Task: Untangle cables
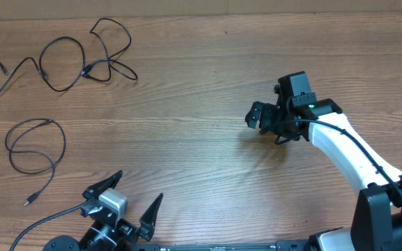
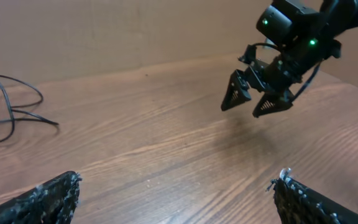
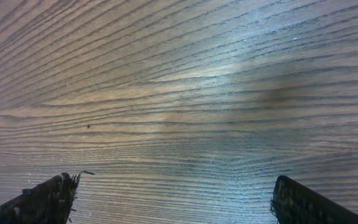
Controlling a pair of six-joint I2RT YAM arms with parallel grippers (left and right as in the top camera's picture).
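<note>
Thin black cables lie at the table's far left. A tangled group of loops point(image 1: 87, 70) with small plug ends sits at the back left. A separate loose loop point(image 1: 53, 167) lies nearer the front, its plug end pointing at the front edge. Part of a cable point(image 2: 11, 115) shows at the left of the left wrist view. My left gripper point(image 1: 128, 199) point(image 2: 179, 190) is open and empty over bare wood near the front edge. My right gripper point(image 1: 257, 120) point(image 2: 257, 102) point(image 3: 176, 196) is open and empty above bare wood right of centre, far from the cables.
The wooden table point(image 1: 187, 90) fills the views. My white right arm point(image 1: 340, 150) reaches in from the lower right with a thick black cable along it. A plain wall point(image 2: 104, 31) stands behind the table's far edge.
</note>
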